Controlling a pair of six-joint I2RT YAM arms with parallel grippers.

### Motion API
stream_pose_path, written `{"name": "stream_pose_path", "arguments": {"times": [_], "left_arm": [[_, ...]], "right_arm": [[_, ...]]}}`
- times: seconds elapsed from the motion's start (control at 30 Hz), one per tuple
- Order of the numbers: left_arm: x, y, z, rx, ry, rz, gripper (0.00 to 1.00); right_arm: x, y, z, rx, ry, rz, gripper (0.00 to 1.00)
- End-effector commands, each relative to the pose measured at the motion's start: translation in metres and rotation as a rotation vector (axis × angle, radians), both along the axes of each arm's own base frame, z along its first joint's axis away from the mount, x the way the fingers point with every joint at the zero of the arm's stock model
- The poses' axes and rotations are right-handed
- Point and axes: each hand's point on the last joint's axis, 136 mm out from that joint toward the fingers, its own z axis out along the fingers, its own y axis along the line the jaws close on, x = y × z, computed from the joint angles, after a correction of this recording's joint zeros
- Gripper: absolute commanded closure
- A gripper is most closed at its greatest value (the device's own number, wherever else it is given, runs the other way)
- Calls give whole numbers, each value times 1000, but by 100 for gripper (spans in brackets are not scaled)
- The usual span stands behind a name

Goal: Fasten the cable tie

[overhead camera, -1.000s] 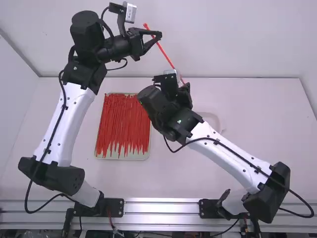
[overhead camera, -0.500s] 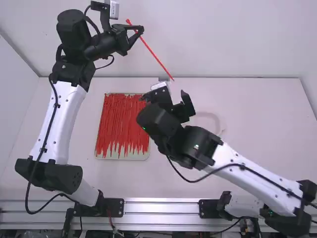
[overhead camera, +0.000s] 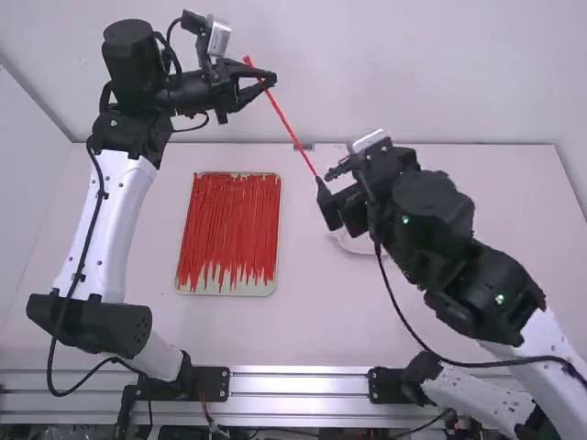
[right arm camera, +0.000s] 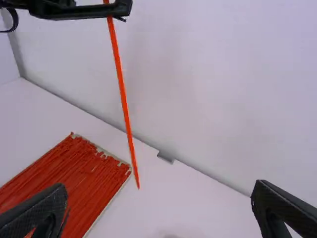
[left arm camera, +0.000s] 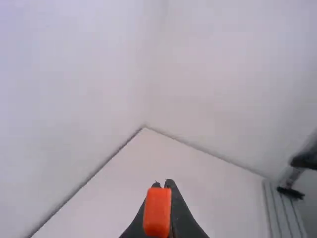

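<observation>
My left gripper [overhead camera: 249, 82] is raised high near the back wall and is shut on the head end of one red cable tie [overhead camera: 292, 134]. The left wrist view has that orange-red head [left arm camera: 157, 210] pinched between the closed fingers. The tie runs straight down and to the right, its tail tip [overhead camera: 316, 173] free in the air. My right gripper [overhead camera: 328, 191] sits just below and right of that tip, open wide and holding nothing. From the right wrist, the tie [right arm camera: 120, 99] hangs ahead of the open right gripper [right arm camera: 158, 191].
A flat tray [overhead camera: 229, 289] of many red cable ties lies on the white table left of centre, also seen from the right wrist as the tray [right arm camera: 106, 148]. A white dish [overhead camera: 347, 244] lies under the right arm. The back wall is close behind.
The right arm has swung from over the tray's edge to the right of the tie's tail. The left gripper has shifted a little left and down with the tie.
</observation>
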Motion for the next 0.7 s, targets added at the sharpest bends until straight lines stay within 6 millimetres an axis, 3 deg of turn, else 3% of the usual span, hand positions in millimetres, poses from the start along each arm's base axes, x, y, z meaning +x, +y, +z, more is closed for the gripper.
{"name": "stream_pose_path", "arguments": {"times": [0.0,0.43,0.67], "left_arm": [[-28,-8,10,1,-62,-146,98],[-54,-15,10,-12,-44,-293,98],[-70,-28,8,-13,-45,-379,98]], "right_arm": [[-15,21,11,-3,-25,260,1],[9,25,9,168,5,760,1],[22,37,-6,295,93,987,1]]}}
